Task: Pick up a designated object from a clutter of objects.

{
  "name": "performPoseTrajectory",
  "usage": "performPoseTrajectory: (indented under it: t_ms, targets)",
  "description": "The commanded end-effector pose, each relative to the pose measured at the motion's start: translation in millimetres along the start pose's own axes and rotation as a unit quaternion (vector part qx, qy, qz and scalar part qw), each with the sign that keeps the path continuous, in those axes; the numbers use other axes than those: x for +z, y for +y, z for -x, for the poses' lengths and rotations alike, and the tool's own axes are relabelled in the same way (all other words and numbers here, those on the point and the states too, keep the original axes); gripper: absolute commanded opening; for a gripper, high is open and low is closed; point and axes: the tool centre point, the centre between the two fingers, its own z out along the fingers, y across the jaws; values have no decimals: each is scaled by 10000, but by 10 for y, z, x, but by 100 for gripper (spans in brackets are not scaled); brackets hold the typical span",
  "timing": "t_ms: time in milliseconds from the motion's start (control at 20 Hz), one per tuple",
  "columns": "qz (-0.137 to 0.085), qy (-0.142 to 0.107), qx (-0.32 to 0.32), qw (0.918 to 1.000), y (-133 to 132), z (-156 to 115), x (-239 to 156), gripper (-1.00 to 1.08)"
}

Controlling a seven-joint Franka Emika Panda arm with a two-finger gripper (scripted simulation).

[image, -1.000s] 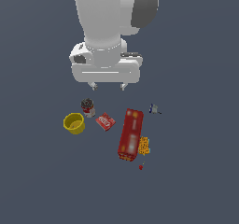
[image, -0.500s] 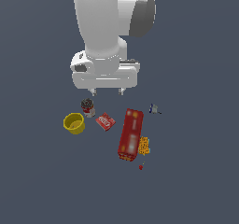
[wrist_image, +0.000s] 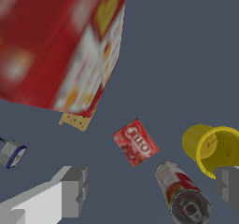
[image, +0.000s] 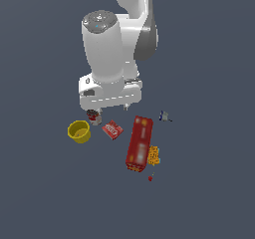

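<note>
Plain dark blue-grey floor point(image: 45, 198) fills the simulated scene, with no edges or corners in view and a loose cluster of objects near its middle. One white robot arm hangs over the cluster, its pincer point(wrist_image: 151, 190) spread wide and empty, one grey finger point(wrist_image: 74, 190) showing on each side of the wrist view.

The designated object, a small flat red box point(wrist_image: 136, 143) with white lettering, lies face up on the floor, touching nothing. In the wrist view it sits between the two fingers but ahead of the line joining them, so the pincer is probably not yet centred over it. Its long axis runs diagonally to that line, suggesting a wrist turn is needed before closing. In the exterior view the small red box point(image: 112, 129) lies just below the hand, between the two fingertips from left to right.

Counted: one small red box; one yellow bowl point(image: 79, 131); one dark-topped can point(wrist_image: 182, 193), standing beside the box; one long red carton point(image: 139, 143); one orange patterned piece point(image: 154, 155) against the carton; one small blue-and-white item point(image: 164, 116); one tiny red bit point(image: 150, 178).
</note>
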Motion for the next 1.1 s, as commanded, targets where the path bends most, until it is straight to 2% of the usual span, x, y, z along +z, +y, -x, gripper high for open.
performPoseTrajectory:
  t_ms: [0, 400, 1050]
  targets:
    - [11, 3, -296, 9996, 33, 15, 182, 100]
    - [37, 15, -1246, 9922, 117, 108, 750, 100]
    - [52, 39, -2553, 9668, 173, 347, 1488, 100]
